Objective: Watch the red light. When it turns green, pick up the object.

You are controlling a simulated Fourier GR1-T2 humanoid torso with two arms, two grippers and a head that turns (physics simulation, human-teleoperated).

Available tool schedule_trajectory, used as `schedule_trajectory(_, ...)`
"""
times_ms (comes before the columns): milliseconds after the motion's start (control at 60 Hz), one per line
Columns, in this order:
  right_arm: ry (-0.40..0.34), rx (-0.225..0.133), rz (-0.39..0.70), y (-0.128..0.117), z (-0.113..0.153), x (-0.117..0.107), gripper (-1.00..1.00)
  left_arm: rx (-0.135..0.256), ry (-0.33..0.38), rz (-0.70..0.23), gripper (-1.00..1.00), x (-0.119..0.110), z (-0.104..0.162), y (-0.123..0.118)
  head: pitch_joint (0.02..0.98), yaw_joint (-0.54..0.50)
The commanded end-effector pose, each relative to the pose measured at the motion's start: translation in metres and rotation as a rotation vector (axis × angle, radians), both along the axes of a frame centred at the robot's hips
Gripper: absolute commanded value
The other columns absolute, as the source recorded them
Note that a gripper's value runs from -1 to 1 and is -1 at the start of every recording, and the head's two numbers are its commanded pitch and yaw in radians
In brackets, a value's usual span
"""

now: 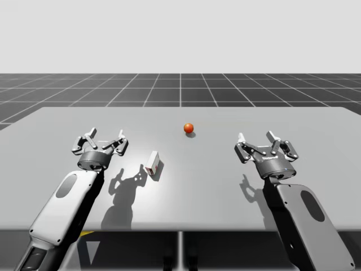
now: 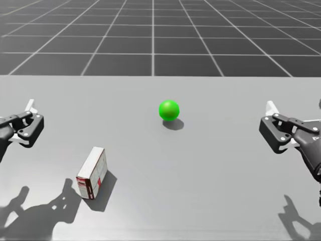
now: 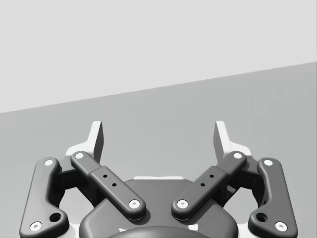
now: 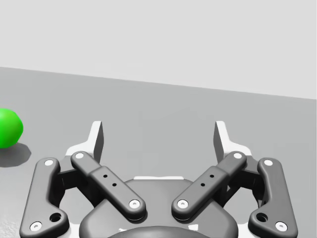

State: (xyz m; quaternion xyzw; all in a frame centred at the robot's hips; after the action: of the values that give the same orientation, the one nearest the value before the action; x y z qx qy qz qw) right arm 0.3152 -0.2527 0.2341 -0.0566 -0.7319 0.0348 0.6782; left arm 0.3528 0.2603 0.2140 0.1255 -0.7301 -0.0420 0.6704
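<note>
readable text: we find none | box: we see a red label area on its near end and low along one side; any letters or numbers there are too small for us to tell

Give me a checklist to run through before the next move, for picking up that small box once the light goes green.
1. Green on the round signal light: cannot tell; it is green in the head and right wrist views, orange-red in the high view.
2. The small white box with a red end resting free on the grey table: ok.
3. The left gripper open, nothing between its fingers: ok.
4. The right gripper open, nothing between its fingers: ok.
5. Nothing standing between the left gripper and the box, which lies nearer to it: ok.
</note>
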Motion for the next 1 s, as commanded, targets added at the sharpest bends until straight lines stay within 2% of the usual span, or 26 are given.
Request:
schedule_trajectory(17,-0.003,0.002,0.001,0.0,0.001,-0.001,-1.0,0.002,0.004,-0.001,-1.0,0.001,-0.002,-0.001,0.672,0.03)
schedule_trajectory(250,-0.003,0.005,0.009,0.0,0.002,-0.002,-1.0,0.008,0.014,0.002,-1.0,0.002,-0.004,-0.003,0.791,0.19)
schedule_trajectory(467,0.002,0.003,0.011,0.003,0.001,-0.002,-1.0,0.001,0.011,-0.002,-1.0,0.001,-0.003,-0.004,0.806,0.21)
schedule_trajectory(567,0.001,0.003,0.011,0.003,0.002,-0.003,-1.0,-0.014,0.021,-0.012,-1.0,0.001,-0.002,-0.005,0.805,0.21)
schedule_trajectory(633,0.003,0.003,0.011,0.004,0.001,-0.003,-1.0,-0.053,0.042,-0.035,-1.0,0.0,0.001,-0.004,0.799,0.21)
schedule_trajectory(683,0.004,0.004,0.009,0.003,0.001,-0.002,-1.0,-0.1,0.07,-0.075,-1.0,-0.005,0.005,-0.005,0.788,0.2)
schedule_trajectory(733,0.013,0.002,0.005,0.004,-0.002,0.0,-1.0,-0.124,0.096,-0.128,-1.0,-0.015,0.013,-0.007,0.779,0.2)
schedule_trajectory(767,0.013,0.002,0.005,0.004,-0.002,0.0,-1.0,-0.124,0.096,-0.128,-1.0,-0.015,0.013,-0.007,0.779,0.2)
schedule_trajectory(783,0.018,-0.002,0.005,0.004,-0.004,0.001,-1.0,-0.122,0.067,-0.128,-1.0,-0.023,0.018,-0.01,0.777,0.19)
schedule_trajectory(867,0.026,-0.009,0.006,0.004,-0.008,0.003,-1.0,-0.09,0.052,-0.187,-1.0,-0.045,0.027,-0.016,0.774,0.19)
schedule_trajectory(983,0.026,-0.009,0.007,0.004,-0.008,0.004,-1.0,-0.104,0.069,-0.27,-1.0,-0.074,0.036,-0.022,0.782,0.2)
schedule_trajectory(1000,0.026,-0.009,0.007,0.004,-0.008,0.005,-1.0,-0.111,0.075,-0.298,-1.0,-0.084,0.038,-0.024,0.784,0.21)
